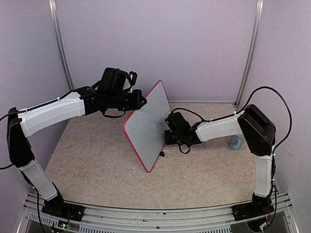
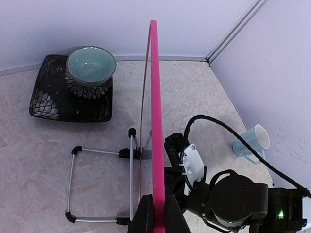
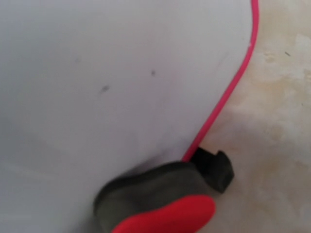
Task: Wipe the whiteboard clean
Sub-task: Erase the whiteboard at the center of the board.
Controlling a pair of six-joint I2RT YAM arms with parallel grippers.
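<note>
The whiteboard stands upright on the table, white with a pink-red frame, and the left wrist view shows it edge-on. My left gripper is shut on its top edge, one black finger on each side of the frame. My right gripper holds a red-backed eraser, whose dark felt presses on the board's face near a lower corner. Two faint dark specks show on the white surface. The right fingers are hidden in the right wrist view.
A black foot sits under the board's corner, and a wire stand props the board from behind. A black patterned plate with a teal bowl lies behind the board. A pale blue mug lies by the right wall.
</note>
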